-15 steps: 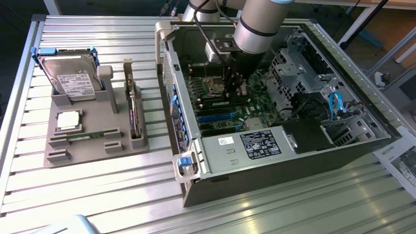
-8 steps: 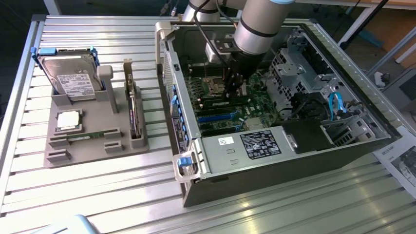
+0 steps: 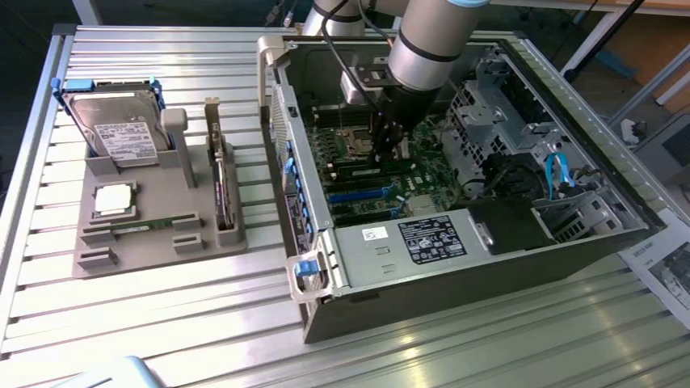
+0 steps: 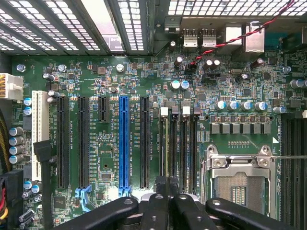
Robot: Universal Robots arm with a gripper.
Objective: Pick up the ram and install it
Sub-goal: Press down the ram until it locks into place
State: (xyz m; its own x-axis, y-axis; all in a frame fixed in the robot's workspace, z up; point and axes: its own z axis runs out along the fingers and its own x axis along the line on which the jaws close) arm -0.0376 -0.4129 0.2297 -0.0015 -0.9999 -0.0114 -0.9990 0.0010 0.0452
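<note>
1. The counter [image 3: 161, 323] carries an open computer case [image 3: 453, 275] and, at its 9 o'clock in the exterior view, a gray holder [image 3: 140, 250].
2. The case holds the motherboard [image 4: 110, 96], where the claw [image 4: 169, 191] hangs low over the memory slots [image 4: 180, 148]. I judge this to be the install step.
3. The holder contains a hard drive [image 3: 119, 129], an upright expansion card [image 3: 221, 190], a processor chip [image 3: 113, 200] and, at the chip's 5 o'clock, the ram [image 3: 151, 224] standing on its long edge.
4. The claw's fingers [image 4: 158, 206] are drawn together. I cannot tell whether a stick is pinched between them.
5. Seating calls for an edge square to one slot and a straight press.
</note>
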